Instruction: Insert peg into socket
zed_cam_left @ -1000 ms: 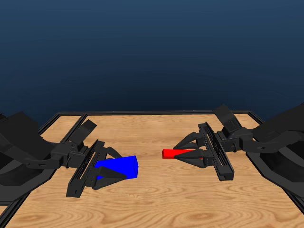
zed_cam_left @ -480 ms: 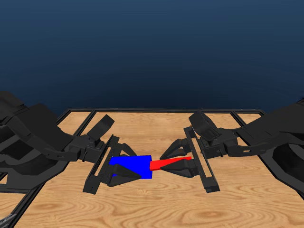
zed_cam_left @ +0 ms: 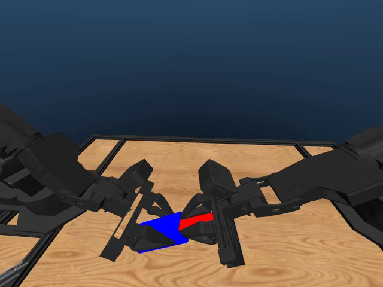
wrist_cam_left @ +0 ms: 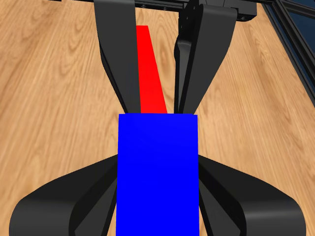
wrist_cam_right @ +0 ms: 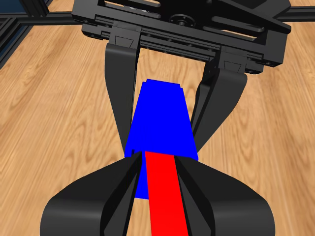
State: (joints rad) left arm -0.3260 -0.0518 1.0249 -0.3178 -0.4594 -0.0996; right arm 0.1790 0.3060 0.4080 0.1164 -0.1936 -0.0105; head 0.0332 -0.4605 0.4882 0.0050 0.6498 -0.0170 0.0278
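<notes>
Over the middle of the wooden table (zed_cam_left: 287, 251), your two grippers meet nose to nose. Your right gripper (zed_cam_left: 197, 222) has its jaws closed on the peg (zed_cam_left: 195, 221), a thin, bright red matte bar pointing left. Your left gripper (zed_cam_left: 157, 234) clamps the socket (zed_cam_left: 160, 232), a wider, flat blue block. Peg's tip sits right at the socket's near face, touching it, lined up on its centre.

Wooden table (zed_cam_left: 287, 257) with black frame (zed_cam_left: 203, 140), dark blue backdrop behind
</notes>
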